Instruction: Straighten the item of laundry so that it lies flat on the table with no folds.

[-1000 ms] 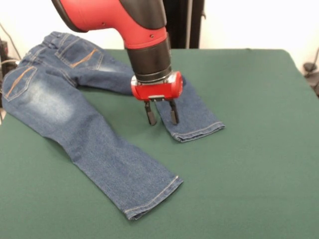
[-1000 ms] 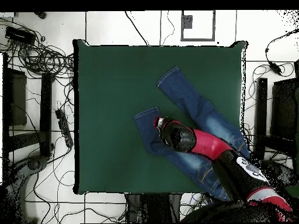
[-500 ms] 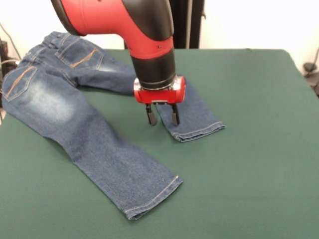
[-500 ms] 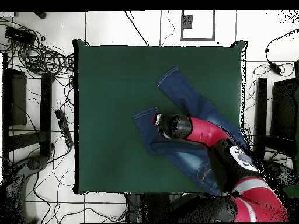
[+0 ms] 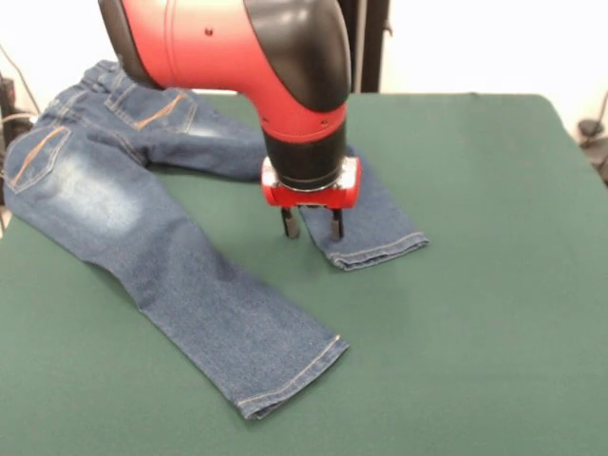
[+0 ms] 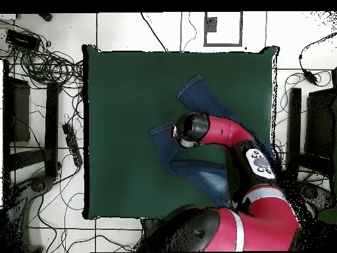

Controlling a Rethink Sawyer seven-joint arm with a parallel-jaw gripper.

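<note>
The item of laundry (image 5: 123, 209) is a small pair of blue jeans spread over the left half of the green table (image 5: 475, 285), back pockets up. Its waistband reaches the far left corner. One leg runs toward the near edge, the other toward the middle, ending in a hem (image 5: 380, 251). My gripper (image 5: 313, 226) hangs over the inner edge of that second leg, just short of the hem. It is open, its black fingertips (image 5: 290, 224) low over the cloth. In the overhead view the wrist hides the gripper, and the jeans (image 6: 205, 100) show on both sides of the arm on the table (image 6: 125, 99).
The arm's red elbow (image 5: 218, 47) looms over the jeans' upper part. Around the table the floor holds tangled cables (image 6: 46, 62) and black stands (image 6: 293, 125) close to the left and right edges.
The arm's upper links have swung much further over the table. My gripper has shifted slightly toward the hem and stayed open.
</note>
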